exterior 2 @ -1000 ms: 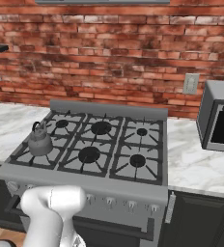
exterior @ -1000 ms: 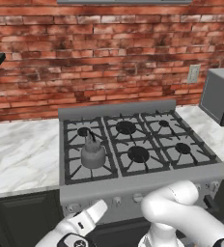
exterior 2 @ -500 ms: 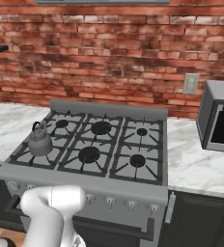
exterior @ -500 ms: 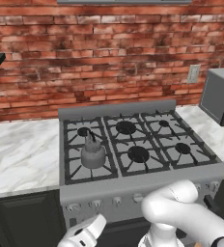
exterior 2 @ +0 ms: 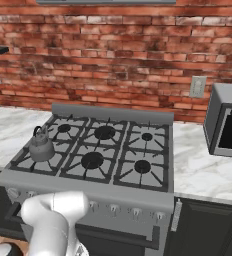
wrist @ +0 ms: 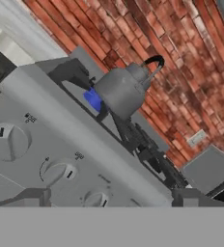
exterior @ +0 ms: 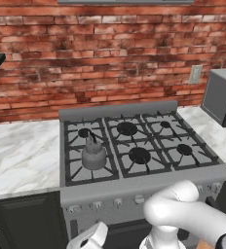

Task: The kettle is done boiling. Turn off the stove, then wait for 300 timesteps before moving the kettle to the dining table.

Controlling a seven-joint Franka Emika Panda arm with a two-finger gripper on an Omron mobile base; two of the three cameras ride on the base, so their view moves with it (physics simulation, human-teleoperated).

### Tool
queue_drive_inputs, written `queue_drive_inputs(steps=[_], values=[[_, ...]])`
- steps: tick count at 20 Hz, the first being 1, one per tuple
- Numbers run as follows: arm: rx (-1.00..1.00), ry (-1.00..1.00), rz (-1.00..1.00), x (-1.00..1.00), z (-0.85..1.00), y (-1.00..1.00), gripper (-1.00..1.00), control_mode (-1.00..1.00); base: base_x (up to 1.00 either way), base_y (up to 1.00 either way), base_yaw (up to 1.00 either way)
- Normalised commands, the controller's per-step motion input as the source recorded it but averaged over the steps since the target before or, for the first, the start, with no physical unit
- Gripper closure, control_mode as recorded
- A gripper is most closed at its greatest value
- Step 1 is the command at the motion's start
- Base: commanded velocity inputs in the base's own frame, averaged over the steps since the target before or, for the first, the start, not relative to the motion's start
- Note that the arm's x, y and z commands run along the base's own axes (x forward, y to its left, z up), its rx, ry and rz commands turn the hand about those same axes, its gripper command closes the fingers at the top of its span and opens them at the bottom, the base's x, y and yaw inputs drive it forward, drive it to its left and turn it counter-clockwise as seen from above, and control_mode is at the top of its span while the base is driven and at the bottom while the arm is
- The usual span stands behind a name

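Note:
The dull-grey kettle (exterior: 93,155) (exterior 2: 40,147) stands upright on the front-left burner of the stove (exterior: 134,181) (exterior 2: 153,172). In the hand view the kettle (wrist: 123,90) sits above the stove's front panel (wrist: 46,123), with a blue flame (wrist: 92,100) under it. My gripper (wrist: 110,198) is open and empty, low in front of the left knobs (wrist: 59,172), not touching them. Its white hand (exterior: 89,239) shows below the knob row (exterior: 96,205). The dining table is out of view.
A grey microwave (exterior: 222,97) (exterior 2: 229,121) stands on the marble counter (exterior: 17,155) (exterior 2: 208,172) right of the stove. A brick wall (exterior: 110,53) runs behind. Dark cabinets (exterior: 22,221) sit below the counter.
My hand has sunk lower in front of the stove's knob panel in the left base view. The kettle and the stove have not moved.

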Motion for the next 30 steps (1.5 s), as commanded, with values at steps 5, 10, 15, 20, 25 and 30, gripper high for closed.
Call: queue_drive_inputs(steps=[5, 10, 15, 20, 25, 30], values=[[0.0, 0.06, 0.19, 0.26, -0.27, 0.01, -1.0, -1.0, 0.0, 0.0, 0.0], [0.0, 0.03, 0.19, 0.17, -0.35, 0.07, -1.0, -1.0, 0.0, 0.0, 0.0], [0.0, -0.07, 0.14, 0.04, -0.41, 0.12, -1.0, -1.0, 0.0, 0.0, 0.0], [-0.02, -0.03, 0.12, 0.02, -0.17, 0.18, -1.0, -1.0, 0.0, 0.0, 0.0], [-0.02, -0.01, 0.08, 0.18, -0.06, 0.22, -1.0, -1.0, 0.0, 0.0, 0.0], [0.0, 0.0, 0.07, 0.29, -0.02, 0.12, -1.0, -1.0, 0.0, 0.0, 0.0]])
